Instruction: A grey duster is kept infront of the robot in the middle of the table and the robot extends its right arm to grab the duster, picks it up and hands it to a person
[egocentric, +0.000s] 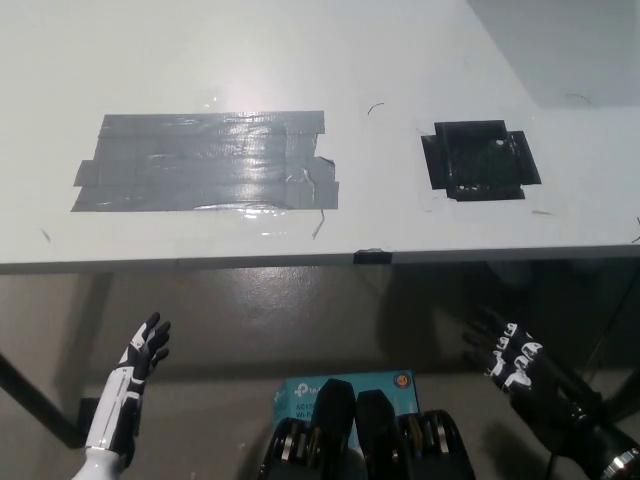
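No grey duster shows anywhere in the head view. My black right hand (510, 358) hangs below the table's front edge at the lower right, open with fingers spread and holding nothing. At the lower left my white left hand (143, 348) rests below the table, open as well, fingers pointing up.
The white table (300, 60) fills the upper picture. A large patch of grey tape (205, 160) lies left of centre and a smaller black tape patch (480, 160) lies to the right. A teal box (345, 390) sits on the floor beneath.
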